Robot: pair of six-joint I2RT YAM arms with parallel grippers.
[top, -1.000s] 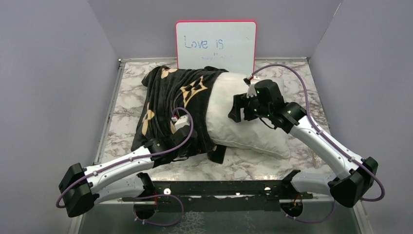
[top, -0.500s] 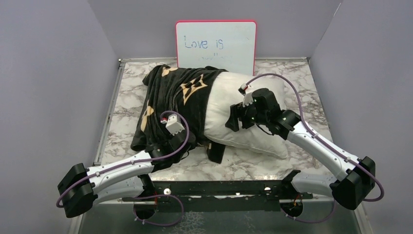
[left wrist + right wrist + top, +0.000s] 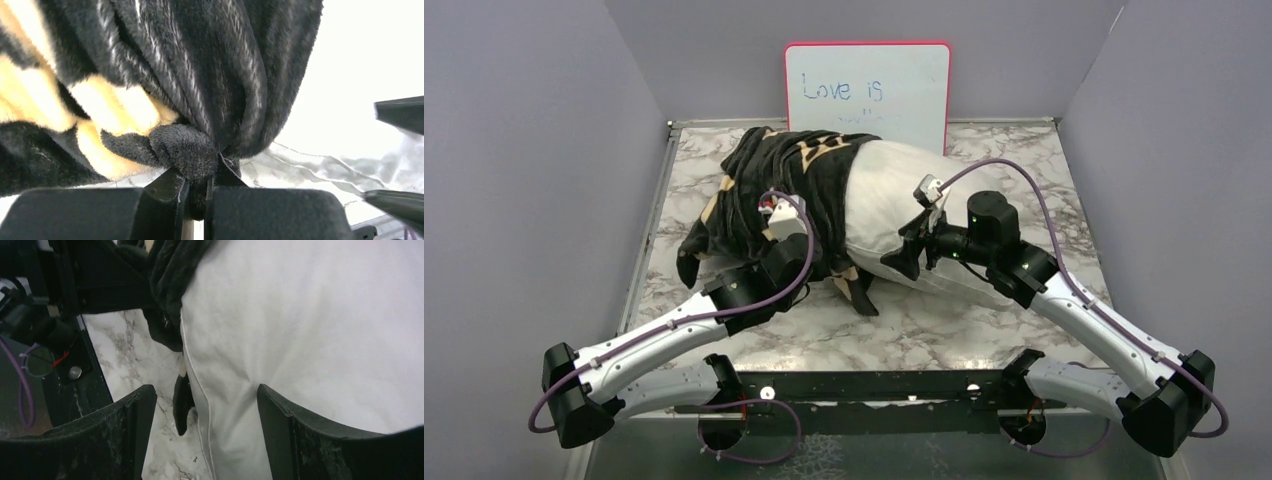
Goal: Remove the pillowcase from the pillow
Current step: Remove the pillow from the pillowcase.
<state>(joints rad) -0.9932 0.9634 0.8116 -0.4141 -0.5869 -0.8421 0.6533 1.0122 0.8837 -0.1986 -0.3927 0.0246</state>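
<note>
The black pillowcase [image 3: 764, 190] with tan motifs covers the left half of the white pillow [image 3: 894, 190] and is bunched and raised off the table. My left gripper [image 3: 809, 250] is at its near hem, shut on a wad of the black fabric [image 3: 192, 155], which fans upward from the jaws. My right gripper [image 3: 902, 262] is open at the pillow's near edge. Its fingers [image 3: 137, 415] straddle the white seam [image 3: 200, 390] without pinching it. A black pillowcase corner [image 3: 182, 400] hangs just left of that seam. The pillow [image 3: 310, 315] fills the middle and right of the right wrist view.
A pink-framed whiteboard [image 3: 867, 95] stands against the back wall behind the pillow. Bare marble table [image 3: 944, 330] shows in front of the pillow and on the left [image 3: 664, 230]. Grey walls close in both sides. The left arm's black body [image 3: 100, 275] is close to my right gripper.
My left gripper closed on the pillowcase's near hem and raised it, so the fabric bunched up off the table. The right gripper dropped forward and left to the pillow's near edge, still open.
</note>
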